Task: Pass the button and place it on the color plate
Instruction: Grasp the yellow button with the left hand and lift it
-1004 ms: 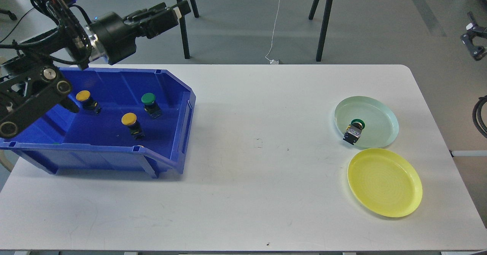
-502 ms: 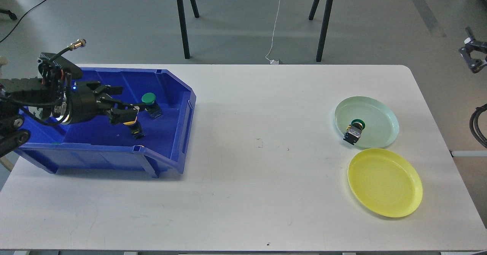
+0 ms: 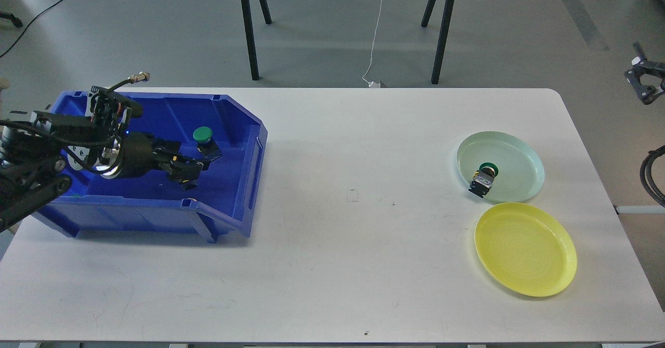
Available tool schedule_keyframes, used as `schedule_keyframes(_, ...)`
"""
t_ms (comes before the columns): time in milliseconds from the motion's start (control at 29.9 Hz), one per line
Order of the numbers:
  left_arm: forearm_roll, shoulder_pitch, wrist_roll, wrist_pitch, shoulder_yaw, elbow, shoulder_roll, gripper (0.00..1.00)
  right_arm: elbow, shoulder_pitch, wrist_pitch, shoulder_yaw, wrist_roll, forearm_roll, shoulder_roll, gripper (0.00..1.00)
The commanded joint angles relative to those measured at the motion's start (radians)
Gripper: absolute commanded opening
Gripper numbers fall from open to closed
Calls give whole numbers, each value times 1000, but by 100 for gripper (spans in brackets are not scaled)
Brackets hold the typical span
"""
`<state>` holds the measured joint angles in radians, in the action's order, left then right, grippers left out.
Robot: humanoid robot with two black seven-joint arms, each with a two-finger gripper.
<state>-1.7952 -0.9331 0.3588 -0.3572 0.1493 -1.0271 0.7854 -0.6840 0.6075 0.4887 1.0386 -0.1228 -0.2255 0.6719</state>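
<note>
A: Where is the button now?

B: The yellow one that stood mid-bin a second ago is hidden; the left gripper point(image 3: 188, 174) has dropped from above the blue bin point(image 3: 236, 124) onto that spot. Only a dark body shows at its tip. Whether the fingers are clamped on it, I cannot tell; they are dark and seen end-on.

A: And the other buttons?

B: A green button point(image 3: 202, 135) stands just behind the gripper, unmoved. The second yellow one, seen at the bin's left a second ago, is now covered by the arm. Another green-capped button point(image 3: 483, 179) lies tipped in the pale green plate point(image 3: 519, 150), as before.

A: The yellow plate point(image 3: 524, 249)?

B: Bare, just in front of the green one, far across the white table point(image 3: 337, 265).

A: The right gripper point(image 3: 644, 80)?

B: At the frame's right edge, off the table; its opening is too small to judge.
</note>
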Motion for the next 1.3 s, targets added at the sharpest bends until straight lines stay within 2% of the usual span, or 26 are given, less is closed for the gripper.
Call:
schedule_keyframes(0,-3,2,-1,0,-1,19,-12,86,0,0,0,1,0,0,0,96)
schedule_keyframes(301,-35,4,-1,-2,-19,64,-14,83,0,-2,0,-2,-5,0,-2,96)
schedule_keyframes(636,-35,5,-1,-6,-27,64,-12,44,0,-5,0,-2,-5,0,-3,96)
schedule_keyframes(770,-33,0,-3,-52,-25,62,-12,27,0,-5,0,-2,-6,0,-3,96)
schedule_keyframes(903,-30,-18,0,-78,-19,52,-6,26,0,-5,0,-3,-6,2,-3,96)
schedule_keyframes(1071,-21,-105,19,-100,-11,30,41,26,0,-3,0,-2,-6,0,-3,96)
schedule_keyframes(1171,-15,-142,43,-132,-1,-28,109,26,0,-3,0,-3,-5,2,-2,96)
schedule_keyframes(1271,40,-159,48,-132,44,-115,185,26,-2,-2,0,-3,-5,2,-2,96)
